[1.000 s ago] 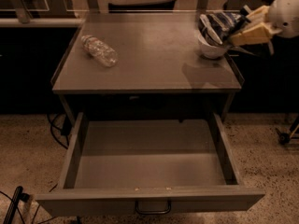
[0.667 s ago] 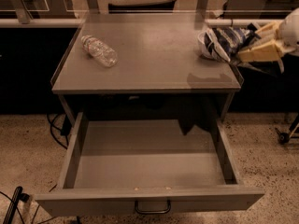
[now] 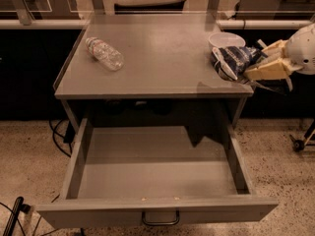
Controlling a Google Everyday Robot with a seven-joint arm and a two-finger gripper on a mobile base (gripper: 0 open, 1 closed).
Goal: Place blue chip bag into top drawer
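The blue chip bag (image 3: pixel 233 60) is dark blue with white print and hangs in the air over the grey table's right front corner. My gripper (image 3: pixel 252 65) comes in from the right edge and is shut on the bag's right side. The top drawer (image 3: pixel 157 213) is pulled wide open below the table, its grey floor bare, its dark loop handle at the bottom front. The bag is above and right of the drawer's back right corner.
A clear plastic water bottle (image 3: pixel 104 53) lies on the table's left side. A white bowl (image 3: pixel 225 39) stands at the table's right, just behind the bag. The grey table (image 3: pixel 157 58) has a raised left rim. Cables lie on the speckled floor at left.
My gripper has carried the bag off the bowl, forward and down toward the table's right front corner. The bowl now shows uncovered behind it.
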